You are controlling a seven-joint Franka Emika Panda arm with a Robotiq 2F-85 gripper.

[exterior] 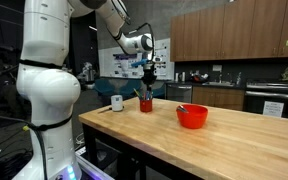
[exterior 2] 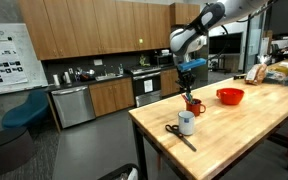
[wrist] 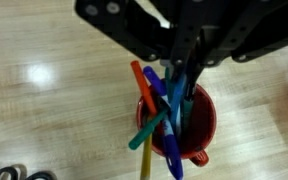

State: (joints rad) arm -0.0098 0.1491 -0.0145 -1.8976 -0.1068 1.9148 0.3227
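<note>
My claw (wrist: 184,75) is pressed together right over the red cup (wrist: 202,125) on the wood table (exterior: 244,140), tips down among the pens; can't tell if one's pinched. Cup holds blue (wrist: 174,110), orange (wrist: 142,82) & teal (wrist: 149,135) markers, standing tilted. Nearby: white mug (exterior 2: 187,123) w/ scissors (exterior 2: 174,130) beside it, and a red bowl (exterior: 192,116), metal utensil in it.

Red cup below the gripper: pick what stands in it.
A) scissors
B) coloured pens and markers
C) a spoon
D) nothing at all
B: in the wrist view the red cup holds several pens, orange, blue and green among them, sticking out above its rim.
</note>
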